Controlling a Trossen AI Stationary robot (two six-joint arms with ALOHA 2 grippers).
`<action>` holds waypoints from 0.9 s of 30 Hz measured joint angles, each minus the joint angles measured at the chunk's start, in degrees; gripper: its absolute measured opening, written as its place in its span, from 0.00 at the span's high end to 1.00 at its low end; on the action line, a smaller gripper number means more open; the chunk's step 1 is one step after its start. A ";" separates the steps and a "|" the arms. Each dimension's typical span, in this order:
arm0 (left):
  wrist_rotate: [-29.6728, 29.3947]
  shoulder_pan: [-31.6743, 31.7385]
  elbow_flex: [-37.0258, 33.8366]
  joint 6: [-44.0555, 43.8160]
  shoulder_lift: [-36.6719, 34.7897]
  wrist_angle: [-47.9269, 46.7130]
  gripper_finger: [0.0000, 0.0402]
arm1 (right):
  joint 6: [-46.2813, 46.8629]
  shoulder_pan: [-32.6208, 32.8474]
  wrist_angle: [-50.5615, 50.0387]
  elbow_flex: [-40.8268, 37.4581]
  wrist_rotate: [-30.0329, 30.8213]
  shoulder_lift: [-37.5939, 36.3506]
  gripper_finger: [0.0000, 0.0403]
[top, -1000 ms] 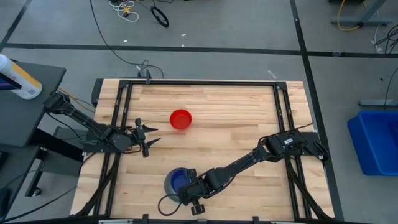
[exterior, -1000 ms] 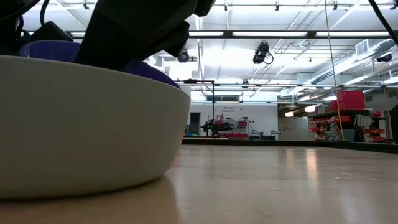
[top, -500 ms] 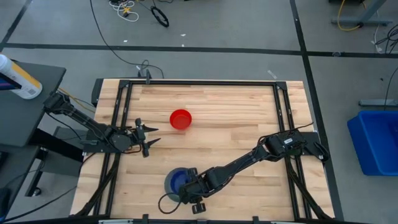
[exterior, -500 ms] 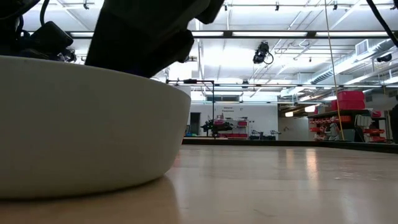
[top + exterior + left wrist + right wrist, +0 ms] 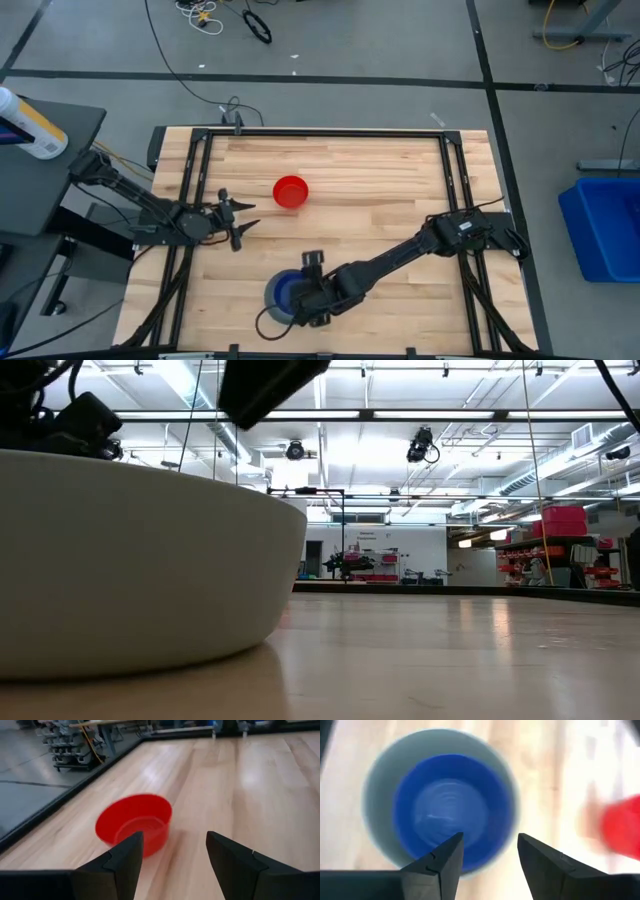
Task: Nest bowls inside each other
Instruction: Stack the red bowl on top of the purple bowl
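A dark blue bowl (image 5: 445,800) sits nested inside the pale grey bowl (image 5: 374,820), which rests on its base near the table's front edge (image 5: 268,300). In the low view the grey bowl's wall (image 5: 130,560) fills the left side. My right gripper (image 5: 487,845) hangs open just above the two, on their right side (image 5: 300,298), touching nothing. A red bowl (image 5: 291,192) stands upright alone toward the table's middle. My left gripper (image 5: 243,220) waits open at the table's left, level, facing the red bowl (image 5: 134,822).
The table's dark frame rails (image 5: 190,200) run along its left and right sides. Bare wood (image 5: 400,180) lies between the red bowl and the right rail. The red bowl (image 5: 622,827) shows beyond the stack in the right wrist view.
The dark blue bowl, whose rim stood above the grey bowl's rim, has sunk fully into the grey bowl. My right gripper has let go of it, risen clear and tipped less steeply downward. The left arm has kept still.
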 joint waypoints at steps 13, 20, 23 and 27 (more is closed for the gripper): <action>29.23 25.84 2.34 4.92 19.56 14.90 0.44 | 8.30 -0.18 -3.75 -18.89 20.69 -13.40 0.51; 33.07 28.09 6.80 7.87 31.73 20.80 0.44 | 14.97 -0.06 20.16 -54.57 28.10 -34.08 0.52; 33.13 28.20 9.39 9.29 35.18 20.77 0.44 | 7.82 0.14 43.93 -72.55 21.48 -45.43 0.53; 33.24 28.44 11.78 10.16 37.79 20.71 0.44 | 0.73 -0.85 81.48 -93.29 8.20 -57.29 0.56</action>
